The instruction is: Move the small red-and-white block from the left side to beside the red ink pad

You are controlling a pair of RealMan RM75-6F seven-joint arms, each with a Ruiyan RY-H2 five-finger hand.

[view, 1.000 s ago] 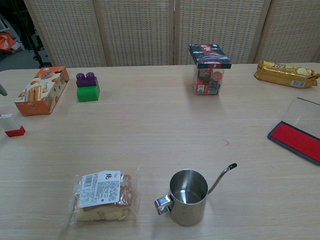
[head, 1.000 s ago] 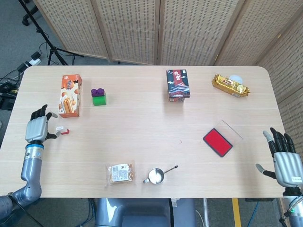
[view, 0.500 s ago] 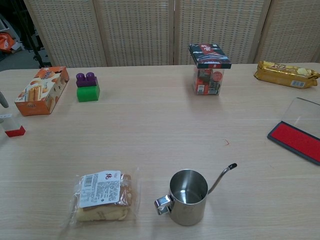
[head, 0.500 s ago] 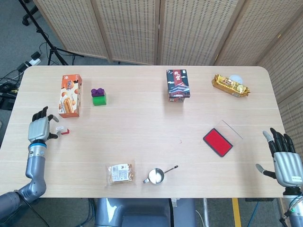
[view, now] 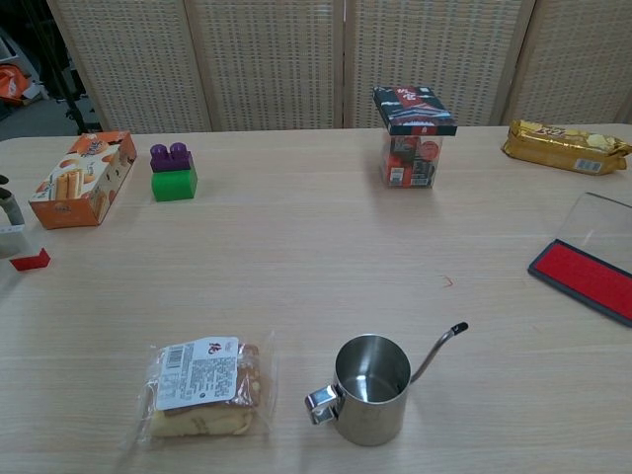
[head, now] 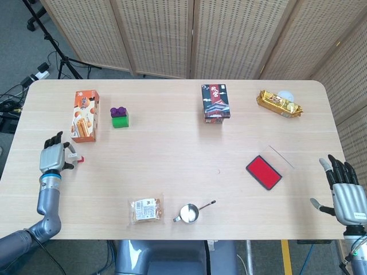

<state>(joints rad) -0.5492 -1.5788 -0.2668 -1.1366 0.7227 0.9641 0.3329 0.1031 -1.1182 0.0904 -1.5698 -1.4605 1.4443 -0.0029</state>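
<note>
The small red-and-white block [head: 77,157] lies on the table's left side, just below the orange snack box [head: 85,116]. My left hand [head: 53,154] is right beside it on the left, fingers apart and curled toward its white end; whether they touch it is unclear. The chest view shows the block [view: 29,260] at the left edge with a fingertip [view: 10,208] over its white part. The red ink pad [head: 264,172] lies on the right with its clear lid [head: 280,157] behind it. My right hand [head: 344,192] hangs open off the table's right edge.
A green-and-purple toy block [head: 119,117], a dark printed box [head: 215,103] and a gold snack pack [head: 278,103] stand along the back. A wrapped bread packet [head: 145,209] and a small steel pitcher [head: 188,213] sit near the front edge.
My left hand has moved down, closing the gap to the block. The block and my right hand have stayed in place.
</note>
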